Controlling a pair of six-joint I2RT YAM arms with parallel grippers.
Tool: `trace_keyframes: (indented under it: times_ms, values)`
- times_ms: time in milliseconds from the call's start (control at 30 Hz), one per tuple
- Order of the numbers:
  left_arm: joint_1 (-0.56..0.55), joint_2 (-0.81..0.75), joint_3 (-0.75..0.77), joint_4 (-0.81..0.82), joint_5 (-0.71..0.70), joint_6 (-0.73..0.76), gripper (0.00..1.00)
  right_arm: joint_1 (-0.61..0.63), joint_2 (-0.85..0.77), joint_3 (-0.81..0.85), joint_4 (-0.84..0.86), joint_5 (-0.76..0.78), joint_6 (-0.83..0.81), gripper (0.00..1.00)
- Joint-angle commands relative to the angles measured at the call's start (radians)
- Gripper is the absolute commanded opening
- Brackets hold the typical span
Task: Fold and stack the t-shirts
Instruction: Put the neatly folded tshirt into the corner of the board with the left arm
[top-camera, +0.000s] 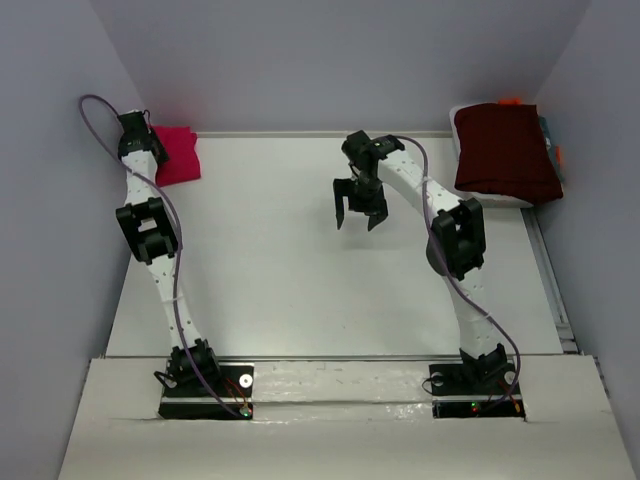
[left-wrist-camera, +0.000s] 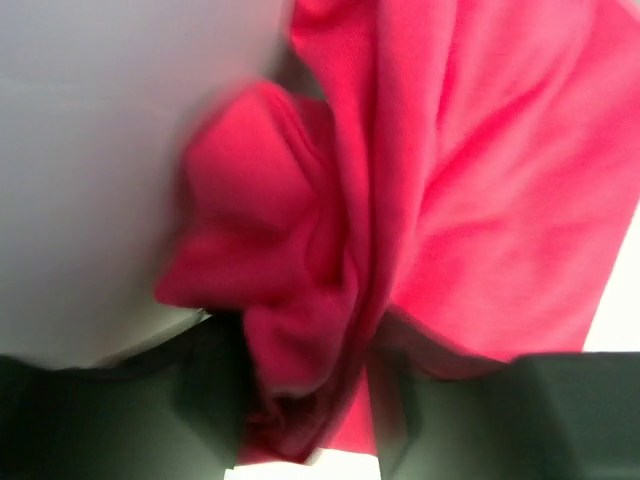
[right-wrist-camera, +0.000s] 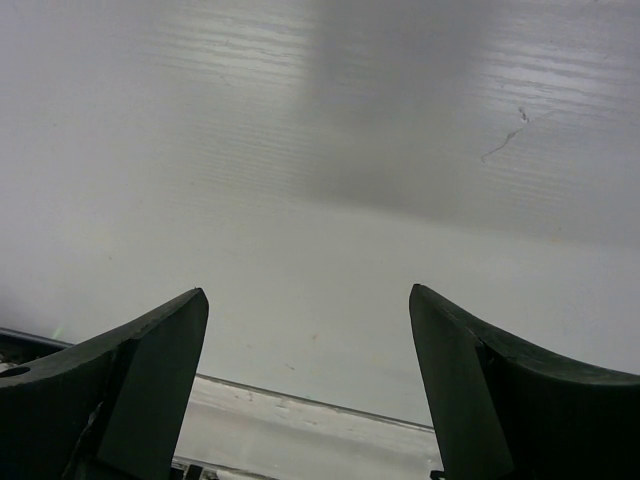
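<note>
Reaching into the far left corner of the table (top-camera: 300, 300), my left arm ends right at the crimson-pink t-shirt (top-camera: 175, 153), which lies in a small folded bundle against the back wall. From the left wrist view, the left gripper (left-wrist-camera: 308, 360) has a bunched fold of that pink cloth (left-wrist-camera: 450, 200) sitting between its two dark fingers (left-wrist-camera: 120, 410), with more of the shirt spread out to the right. The view is blurred, and I cannot tell whether the fingers are pinching the cloth or merely standing around it. My right gripper (top-camera: 356, 222) hangs above bare table, right of centre and towards the far side, well apart from both garments. Its jaws stand wide apart with nothing between them; the right wrist view shows only white tabletop past the right gripper (right-wrist-camera: 308, 300). Dark maroon t-shirt (top-camera: 505, 150) lies folded at the far right edge, resting on a pale support (top-camera: 485, 197), untouched by either arm.
</note>
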Motion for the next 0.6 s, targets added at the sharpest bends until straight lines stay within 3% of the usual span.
trace_keyframes:
  times_ms: [0,133,333,400,567]
  values:
    - [0.004,-0.06,-0.025,0.035,0.012,-0.015,0.59,-0.001,-0.025,0.002,0.015,-0.02,-0.017,0.87]
    - [-0.049,-0.12,-0.059,0.044,-0.02,0.009,0.71,-0.001,-0.069,-0.081,0.061,-0.032,-0.028,0.87]
    - [-0.141,-0.232,-0.134,0.073,-0.149,0.037,0.73,-0.001,-0.15,-0.201,0.135,-0.048,-0.041,0.88]
    - [-0.176,-0.296,-0.184,0.101,-0.242,0.06,0.76,-0.001,-0.186,-0.258,0.193,-0.057,-0.045,0.88]
    - [-0.204,-0.404,-0.24,0.122,-0.316,0.077,0.82,-0.001,-0.252,-0.393,0.297,-0.1,-0.04,0.88]
